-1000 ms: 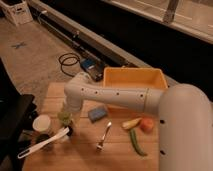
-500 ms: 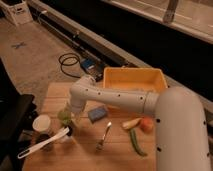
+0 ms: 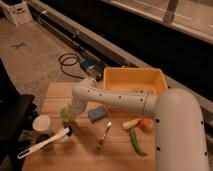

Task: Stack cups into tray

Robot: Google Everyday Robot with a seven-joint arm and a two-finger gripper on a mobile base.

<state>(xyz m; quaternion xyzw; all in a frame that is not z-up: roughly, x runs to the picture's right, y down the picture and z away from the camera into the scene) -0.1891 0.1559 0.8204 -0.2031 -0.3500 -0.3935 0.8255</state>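
Your gripper [image 3: 70, 111] is down low at the left part of the wooden table [image 3: 80, 155]. It is right at the light green cup [image 3: 64, 118]. The end of the arm hides much of that cup. The gripper is almost squeezed together, but you cannot tell if it has hold of the cup at all.

The green cup is on the table, well apart from the yellow tray [image 3: 134, 76]. The tray sits at the far edge of the table, to the right of the cup. The white arm [image 3: 115, 98] reaches from the big white body on the right, across the front of the tray, and over to the cup.

The cream-white cup [image 3: 41, 121] stands upright just left of the green cup, close to the left edge of the table. It is also outside the tray. Something dark [image 3: 44, 137] sits on its near side, touching it or almost so.

A white scoop [image 3: 45, 142] with a long handle lies near the two cups, with its handle pointing to the near left corner.

Right of the green cup lies a small blue block [image 3: 98, 114]. A fork [image 3: 103, 136] lies nearer to you than that. Farther right there are a yellow piece of food [image 3: 131, 123], a red one [image 3: 146, 124] and a long green one [image 3: 135, 143], all close together.

On the floor beyond the table, a dark cable [image 3: 67, 62] lies in a loop.
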